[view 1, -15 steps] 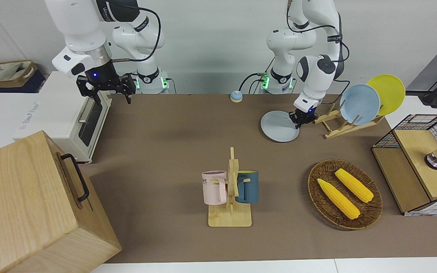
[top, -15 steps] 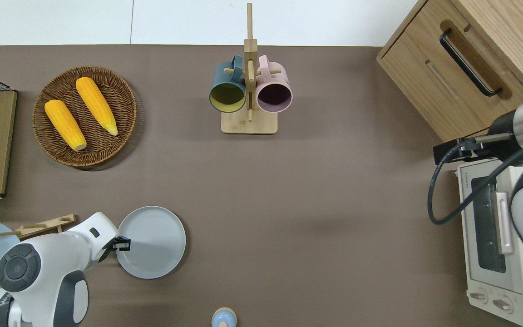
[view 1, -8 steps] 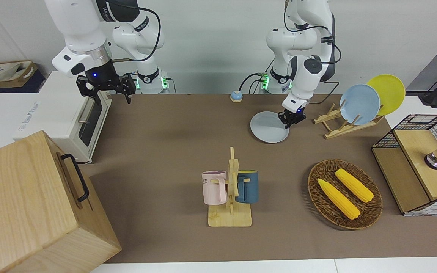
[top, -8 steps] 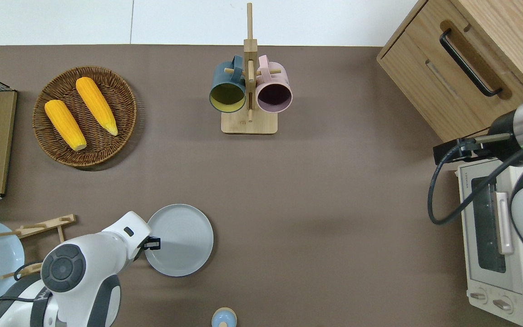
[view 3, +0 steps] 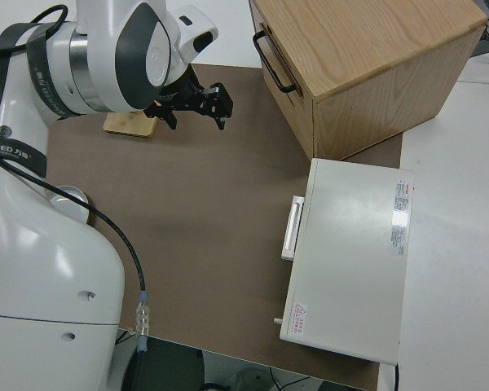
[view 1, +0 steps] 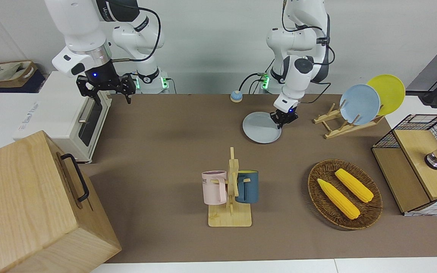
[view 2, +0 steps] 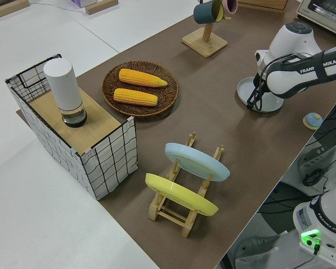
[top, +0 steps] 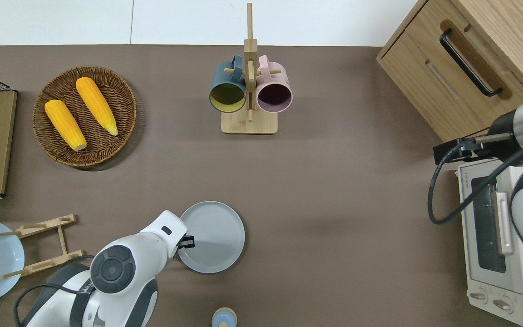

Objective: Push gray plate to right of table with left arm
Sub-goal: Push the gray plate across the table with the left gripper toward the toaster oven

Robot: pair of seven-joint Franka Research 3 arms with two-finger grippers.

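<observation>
The gray plate [view 1: 259, 128] [top: 214, 236] [view 2: 252, 89] lies flat on the table [top: 334, 190], close to the robots' edge and nearer to them than the mug rack. My left gripper [view 1: 283, 118] [top: 188, 242] [view 2: 255, 102] is low at the plate's rim, on the side toward the left arm's end of the table, touching it. The white left arm [top: 120, 272] reaches in over the mat beside the plate. My right gripper [view 1: 113, 99] [view 3: 197, 122] is parked and open, holding nothing.
A mug rack [top: 249, 91] holds a blue and a pink mug. Toward the left arm's end are a corn basket [top: 127, 122], a plate rack [view 1: 340, 127] with a blue and a yellow plate, and a wire box [view 1: 423, 163]. A toaster oven [top: 497, 236], a wooden cabinet [top: 470, 59] and a small bell [top: 224, 317] also stand here.
The left gripper and the gray plate have slid together along the table toward the right arm's end, away from the plate rack. The right arm has not moved.
</observation>
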